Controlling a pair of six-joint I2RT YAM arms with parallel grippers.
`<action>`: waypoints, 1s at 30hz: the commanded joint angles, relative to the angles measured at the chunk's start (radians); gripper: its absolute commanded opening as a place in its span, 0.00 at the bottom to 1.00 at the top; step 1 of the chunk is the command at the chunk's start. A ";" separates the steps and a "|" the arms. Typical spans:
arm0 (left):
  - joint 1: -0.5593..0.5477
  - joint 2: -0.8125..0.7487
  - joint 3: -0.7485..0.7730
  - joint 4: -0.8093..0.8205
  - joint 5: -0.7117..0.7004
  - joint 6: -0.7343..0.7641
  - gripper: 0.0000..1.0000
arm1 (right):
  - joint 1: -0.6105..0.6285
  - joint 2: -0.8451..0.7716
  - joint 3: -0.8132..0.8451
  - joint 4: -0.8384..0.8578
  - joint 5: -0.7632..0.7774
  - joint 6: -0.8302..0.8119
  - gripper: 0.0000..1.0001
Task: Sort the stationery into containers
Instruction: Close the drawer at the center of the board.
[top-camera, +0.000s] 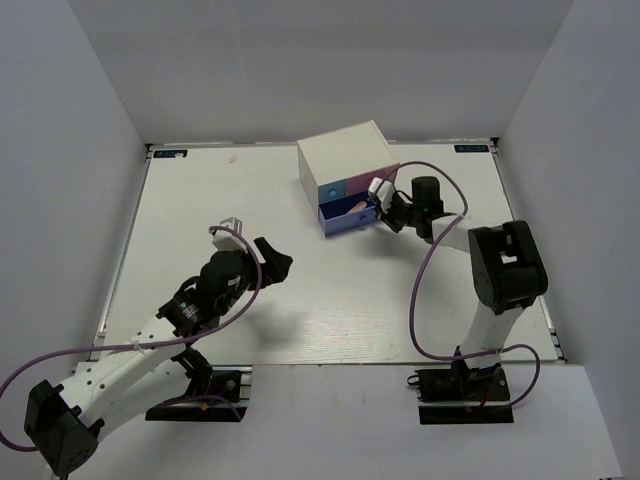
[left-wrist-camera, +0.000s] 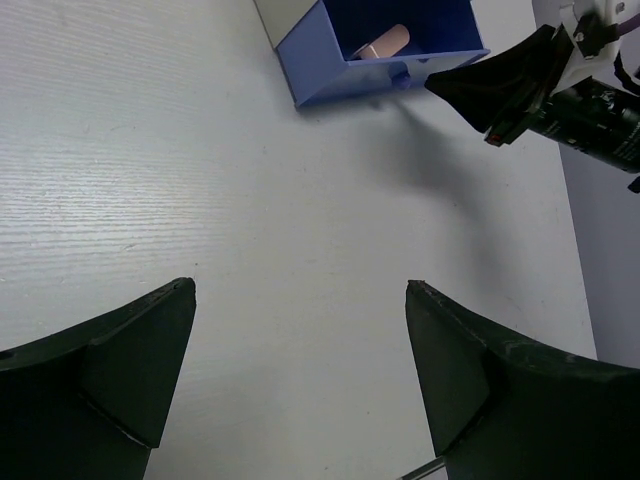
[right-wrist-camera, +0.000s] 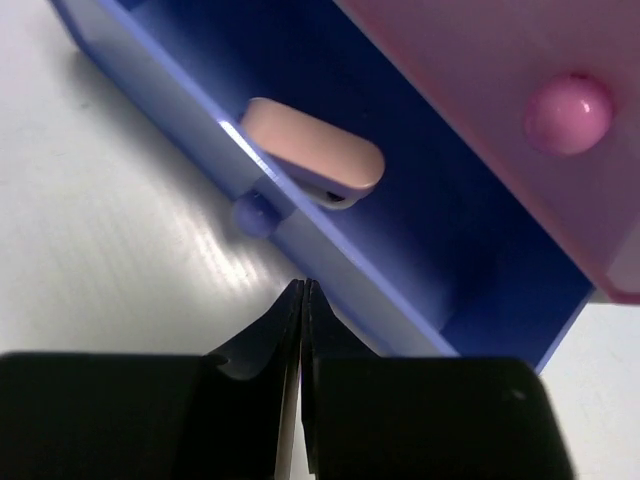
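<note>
The small white-topped box (top-camera: 345, 150) stands at the back of the table. Its wide periwinkle drawer (top-camera: 345, 218) is pulled open and shows in the right wrist view (right-wrist-camera: 330, 250) and the left wrist view (left-wrist-camera: 340, 80). A pinkish-beige stapler lies inside it, also seen in the left wrist view (left-wrist-camera: 385, 42). The pink drawer front (right-wrist-camera: 500, 110) with its knob (right-wrist-camera: 568, 112) is above. My right gripper (right-wrist-camera: 303, 285) is shut and empty, its tips against the periwinkle front beside the small knob (right-wrist-camera: 255, 213). My left gripper (left-wrist-camera: 300, 290) is open and empty over bare table. The highlighters are out of view.
White walls enclose the table (top-camera: 200, 220) on three sides. The right arm (top-camera: 505, 265) reaches from the right toward the box, with its purple cable (top-camera: 430, 270) looping over the table.
</note>
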 joint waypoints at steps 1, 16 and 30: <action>0.001 -0.008 0.000 -0.020 -0.016 -0.043 0.96 | 0.022 0.037 0.000 0.162 0.107 -0.019 0.05; 0.001 0.010 -0.028 -0.009 -0.016 -0.063 0.97 | 0.077 0.150 0.092 0.285 0.191 -0.039 0.02; 0.001 0.030 -0.028 0.009 -0.007 -0.063 0.97 | 0.100 0.210 0.186 0.276 0.167 -0.039 0.02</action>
